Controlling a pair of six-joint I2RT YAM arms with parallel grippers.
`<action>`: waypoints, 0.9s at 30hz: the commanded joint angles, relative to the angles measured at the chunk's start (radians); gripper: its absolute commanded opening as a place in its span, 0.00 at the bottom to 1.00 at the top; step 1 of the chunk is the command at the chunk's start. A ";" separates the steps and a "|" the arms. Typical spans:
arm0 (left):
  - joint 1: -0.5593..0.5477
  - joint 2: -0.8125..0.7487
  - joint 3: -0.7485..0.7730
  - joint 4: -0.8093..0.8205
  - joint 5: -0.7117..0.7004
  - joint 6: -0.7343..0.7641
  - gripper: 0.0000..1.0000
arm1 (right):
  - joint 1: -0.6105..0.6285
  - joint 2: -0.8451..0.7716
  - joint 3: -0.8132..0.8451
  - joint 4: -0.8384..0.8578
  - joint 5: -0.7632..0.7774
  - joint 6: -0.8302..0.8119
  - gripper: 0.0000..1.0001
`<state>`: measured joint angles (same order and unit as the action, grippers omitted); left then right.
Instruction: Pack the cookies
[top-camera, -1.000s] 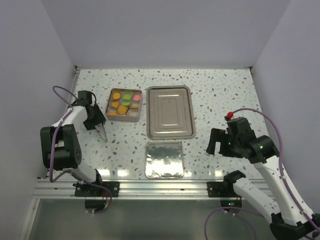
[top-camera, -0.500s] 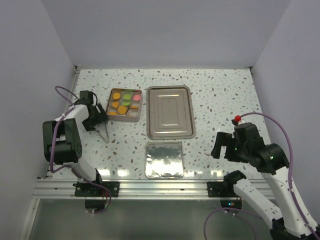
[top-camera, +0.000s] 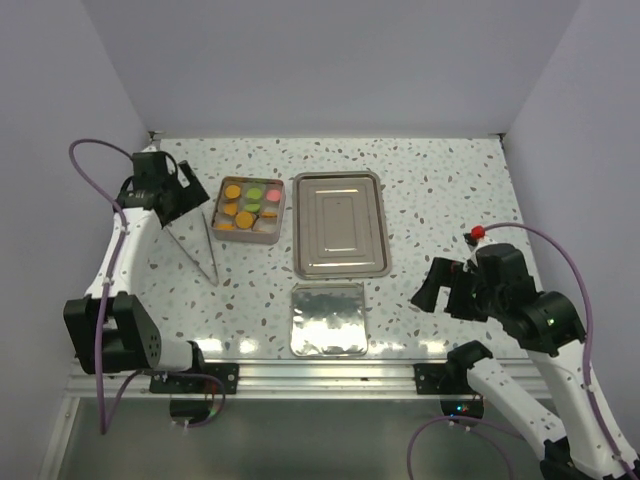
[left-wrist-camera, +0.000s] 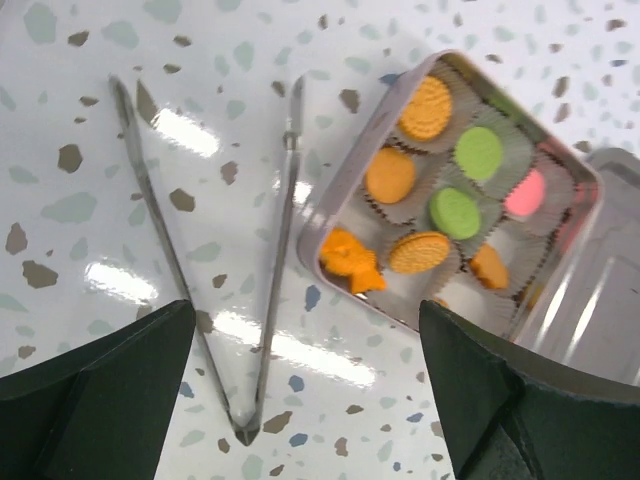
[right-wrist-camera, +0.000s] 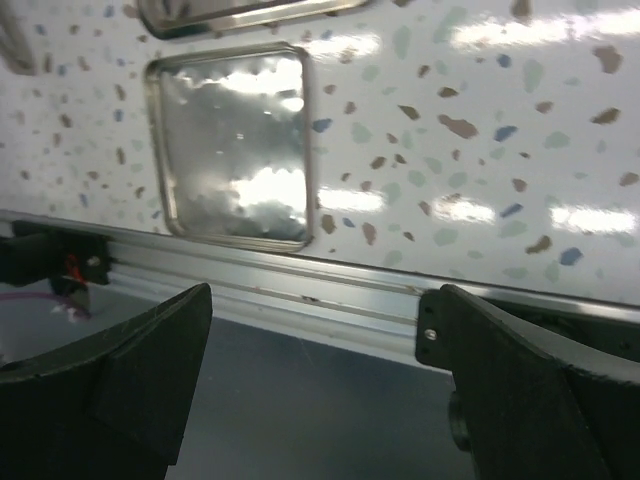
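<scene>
Orange mostly, with 2 green and 1 pink, the cookies sit in paper cups inside a small tin at the back left of the speckled table. Steel tongs lie just left of the tin, splayed in a V, with nothing gripping them. The left gripper hovers above them, its fingers spread wide and empty. A large steel tray lies right of the tin. The right gripper, also spread and empty, hangs near a small shiny square tray.
</scene>
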<state>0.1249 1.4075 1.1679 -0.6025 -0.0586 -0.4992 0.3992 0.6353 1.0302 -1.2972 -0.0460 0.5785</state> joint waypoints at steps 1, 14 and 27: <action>-0.094 -0.062 0.056 -0.054 0.037 -0.025 1.00 | 0.003 0.020 0.044 0.207 -0.214 0.041 0.99; -0.485 -0.333 -0.002 -0.022 -0.056 -0.104 1.00 | 0.004 -0.009 0.123 0.457 -0.457 0.072 0.99; -0.554 -0.499 -0.286 -0.062 -0.015 -0.231 0.95 | 0.004 -0.079 0.079 0.320 -0.316 0.040 0.99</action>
<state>-0.3985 0.8604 0.9455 -0.6437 -0.0937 -0.6628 0.4004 0.5442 1.0897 -0.9180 -0.4206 0.6689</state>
